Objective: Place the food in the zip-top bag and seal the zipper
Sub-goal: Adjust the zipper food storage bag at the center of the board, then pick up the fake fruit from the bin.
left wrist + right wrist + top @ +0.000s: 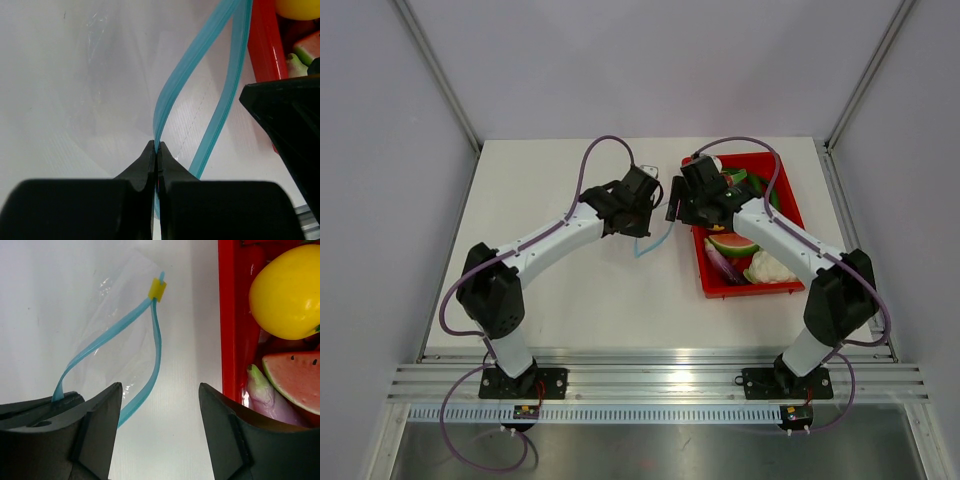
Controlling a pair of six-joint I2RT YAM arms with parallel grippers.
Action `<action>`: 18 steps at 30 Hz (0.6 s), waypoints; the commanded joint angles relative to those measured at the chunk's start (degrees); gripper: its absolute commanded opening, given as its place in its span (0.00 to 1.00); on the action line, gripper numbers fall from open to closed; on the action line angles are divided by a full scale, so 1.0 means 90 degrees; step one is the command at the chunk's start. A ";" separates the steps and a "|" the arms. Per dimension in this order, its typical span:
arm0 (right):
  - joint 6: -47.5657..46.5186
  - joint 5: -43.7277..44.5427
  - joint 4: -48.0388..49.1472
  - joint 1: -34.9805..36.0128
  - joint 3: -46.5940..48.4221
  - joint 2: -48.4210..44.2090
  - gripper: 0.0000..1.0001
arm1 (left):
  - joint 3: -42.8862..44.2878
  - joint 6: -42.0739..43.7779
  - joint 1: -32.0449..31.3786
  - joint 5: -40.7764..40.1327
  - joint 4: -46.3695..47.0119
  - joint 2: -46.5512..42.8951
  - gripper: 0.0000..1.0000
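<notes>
My left gripper point(156, 148) is shut tight, its two fingers pinching one lip of the blue zipper point(197, 60) at the mouth of the clear bag point(117, 300). The bag is held up over the white table point(570, 300), just to the left of the red tray point(229, 315). The other lip of the zipper bows away from the pinched one, so the mouth gapes in a long loop; the two strips meet again at a small yellow slider point(157, 289) at the far end. My right gripper point(160, 390) hangs above the table between the bag and the tray's near wall with its jaws standing wide apart and nothing between them (the bowed strip runs down toward its left finger, but I cannot tell whether it touches). The food is in the tray: the round yellow fruit point(286, 290) sits at the far side, the watermelon wedge point(296, 379) lies nearer with its red face up, and the pale purple eggplant point(267, 396) is tucked beside the wedge, against the tray wall.
</notes>
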 commanded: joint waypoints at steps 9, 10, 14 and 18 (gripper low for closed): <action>-0.0128 0.0493 0.0041 -0.1341 -0.0551 -0.0461 0.91 | 0.0325 0.0009 -0.0048 -0.0298 0.0067 -0.0023 0.00; -0.0205 0.0424 0.0062 -0.1431 -0.0571 -0.0364 0.93 | 0.0325 0.0009 -0.0048 -0.0308 0.0067 -0.0023 0.00; -0.0440 0.0180 0.0159 -0.1646 -0.0425 0.0008 0.99 | 0.0354 0.0018 -0.0048 -0.0318 0.0067 0.0006 0.00; -0.0636 -0.0171 0.0237 -0.1783 -0.0191 0.0457 0.99 | 0.0364 0.0028 -0.0048 -0.0279 0.0058 0.0026 0.00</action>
